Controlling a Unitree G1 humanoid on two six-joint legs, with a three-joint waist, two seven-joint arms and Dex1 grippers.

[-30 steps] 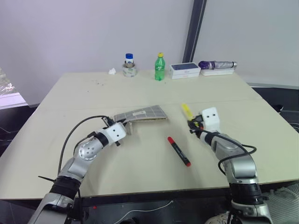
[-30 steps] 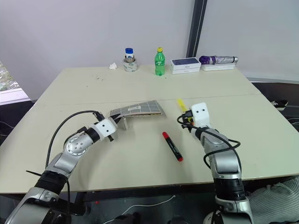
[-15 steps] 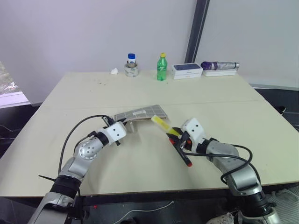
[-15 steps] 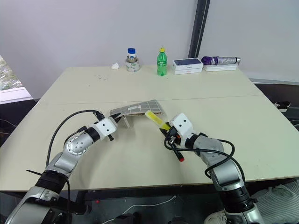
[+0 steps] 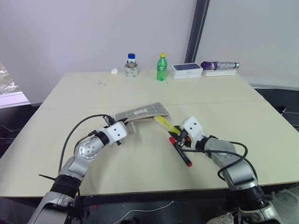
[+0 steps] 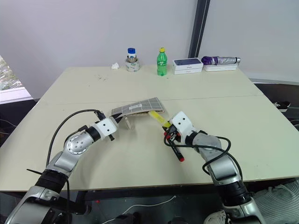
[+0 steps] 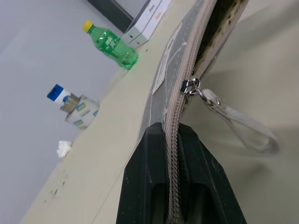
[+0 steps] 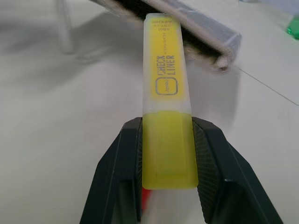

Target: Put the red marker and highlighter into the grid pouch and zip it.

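Right wrist view: my right fingers (image 8: 166, 154) pinch the yellow cap of the highlighter (image 8: 166, 84), its translucent barrel end just at the open mouth of the grid pouch (image 8: 205, 35). Left wrist view: my left fingers (image 7: 175, 154) are pressed together on the pouch's zipper edge, near the pull cord (image 7: 243, 128), holding the pouch lifted off the tabletop (image 5: 140, 177). From the head camera, the red marker (image 5: 180, 151) lies flat at about 5 o'clock from the pouch, directly beneath my right wrist.
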